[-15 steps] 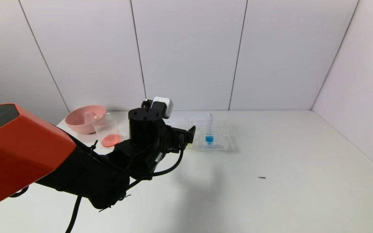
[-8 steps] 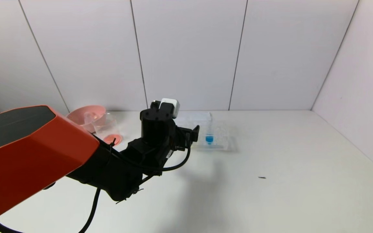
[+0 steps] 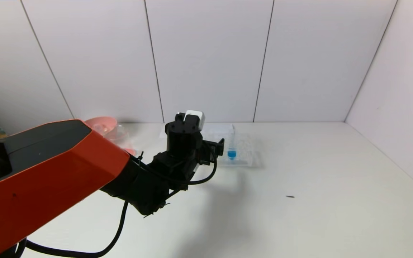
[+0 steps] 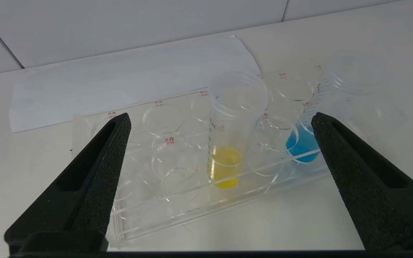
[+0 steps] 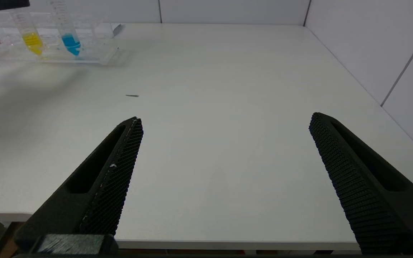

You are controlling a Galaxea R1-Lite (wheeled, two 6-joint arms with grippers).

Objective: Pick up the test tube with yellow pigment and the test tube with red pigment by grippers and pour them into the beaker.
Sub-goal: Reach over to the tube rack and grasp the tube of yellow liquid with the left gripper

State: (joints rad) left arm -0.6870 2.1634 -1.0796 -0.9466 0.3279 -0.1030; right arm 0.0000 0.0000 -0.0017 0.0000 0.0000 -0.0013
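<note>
Left gripper (image 4: 221, 132) spread wide, empty, poised just short of the clear rack (image 4: 149, 211). Straight ahead between the fingers (image 4: 95, 168): the tube with yellow liquid (image 4: 228, 143), upright in a rack hole, mouth open, only a little liquid at the pointed bottom. Just beyond and toward the right finger, the blue tube (image 4: 301, 141) (not wanted, close enough to be knocked). Behind the rack, a sheet of paper (image 4: 120, 82) flat on the table (image 5: 210, 107).

Probably light, stiff, smooth and slippery, breakable if squeezed hard. Best taken on the bare wall above the rack top and below the rim, with a gentle squeeze, then lifted straight up to clear the hole before any tilt.

No red tube seen in the rack. Off to the gripper's left, behind the arm, the beaker (image 3: 118, 134) and a pink bowl (image 3: 100, 123), mostly hidden.

Right gripper (image 5: 224, 150) parked well apart from the rack, fingers wide, nothing held.
</note>
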